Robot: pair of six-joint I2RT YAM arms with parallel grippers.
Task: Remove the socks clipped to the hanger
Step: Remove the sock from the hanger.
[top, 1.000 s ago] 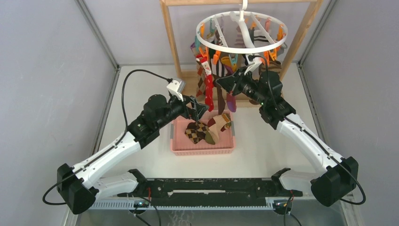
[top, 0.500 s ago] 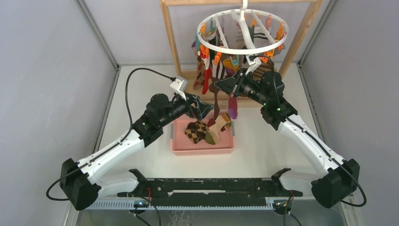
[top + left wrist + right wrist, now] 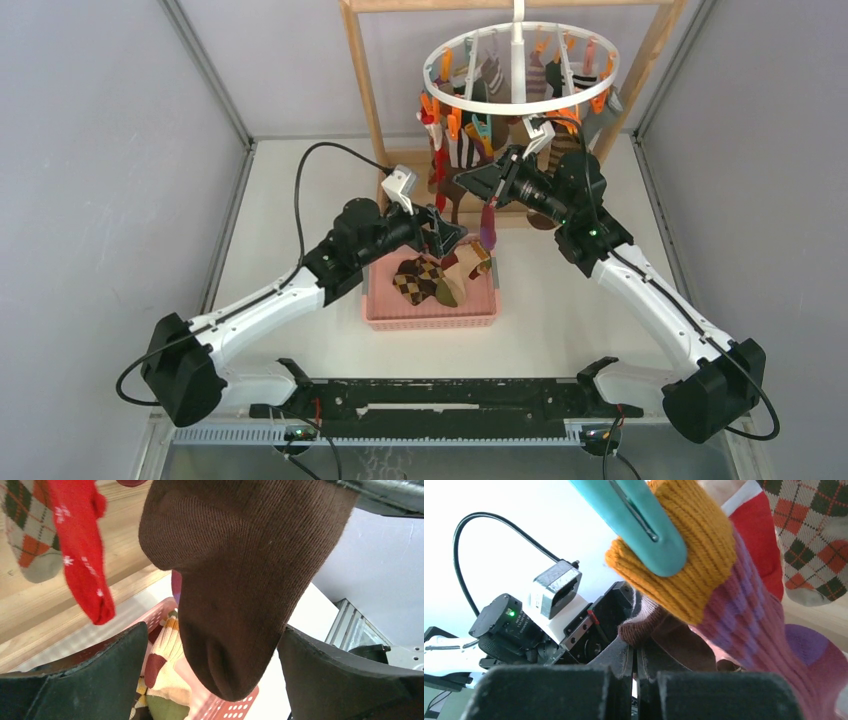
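**Top external view**
- The hanger [image 3: 517,40] hangs inside the wooden frame [image 3: 365,90] at the far side of the table.
- The socks [image 3: 460,150] hang clipped below its ring.
- More socks lie in the pink basket [image 3: 430,318] below and in front of the hanger.
- The left gripper [image 3: 445,235] sits above the far edge of the basket.
- The right gripper [image 3: 472,180] points left into the hanging socks.
- Jaw positions are not readable from this view.

**Left wrist view**
- The left gripper [image 3: 215,675] is released.
- Its fingers [image 3: 100,675] stand wide on either side of the toe of a brown sock [image 3: 235,570].
- The toe hangs between the fingers with a gap on each side.
- A red sock [image 3: 80,555] and an argyle sock [image 3: 30,535] hang at the left, against the frame.
- The basket shows below.

**Right wrist view**
- The right gripper [image 3: 634,690] is clenched, finger against finger.
- A brown edge of fabric lies just past the fingertips. It cannot be determined whether this fabric is pinched.
- A teal clip [image 3: 634,525] grips the mustard cuff of a pink-and-purple sock [image 3: 744,630] directly above
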